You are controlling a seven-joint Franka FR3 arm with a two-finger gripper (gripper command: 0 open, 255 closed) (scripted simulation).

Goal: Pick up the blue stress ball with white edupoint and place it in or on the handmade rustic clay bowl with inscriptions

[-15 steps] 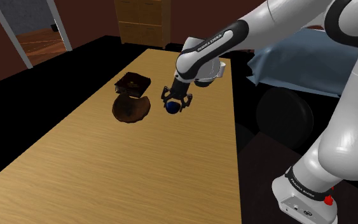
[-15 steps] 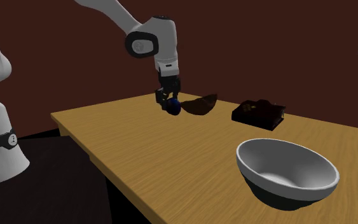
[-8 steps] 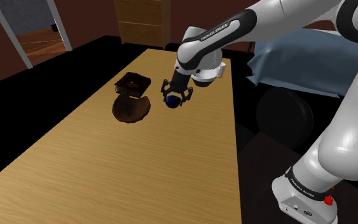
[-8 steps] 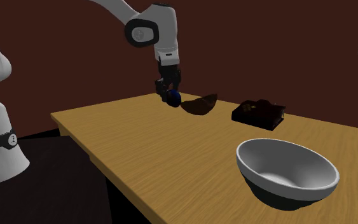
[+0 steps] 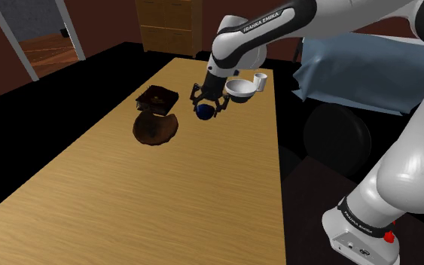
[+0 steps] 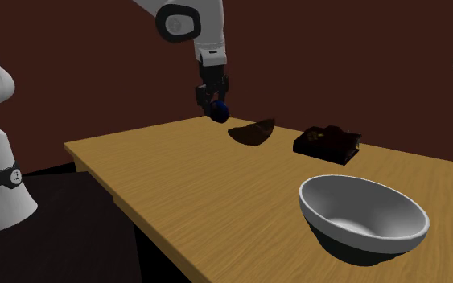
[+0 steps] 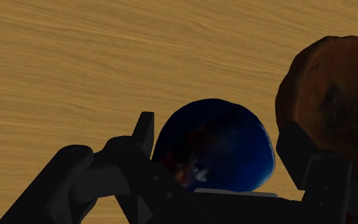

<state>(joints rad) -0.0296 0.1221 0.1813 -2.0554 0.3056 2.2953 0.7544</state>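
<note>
Lifted higher off the counter (image 5: 127, 188), the gripper (image 5: 208, 110) clasps the blue ball (image 5: 202, 113); keep it level while carrying toward the shoulder view's left, over the brown bowl (image 5: 156, 129).

Dark blue ball (image 7: 215, 147); reddish-brown bowl (image 5: 156, 129); tan wood-grain table (image 5: 127, 207).

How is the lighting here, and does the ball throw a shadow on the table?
Shoulder view: dim; the light wooden tabletop stands out against black area. Second exterior view: no shadow I can make out under the dark blue round ball; the grey-white bowl is softly shaded inside. Wrist view: between the black fingers the ball looks murky mid-surface, brighter blue at its edge.
</note>
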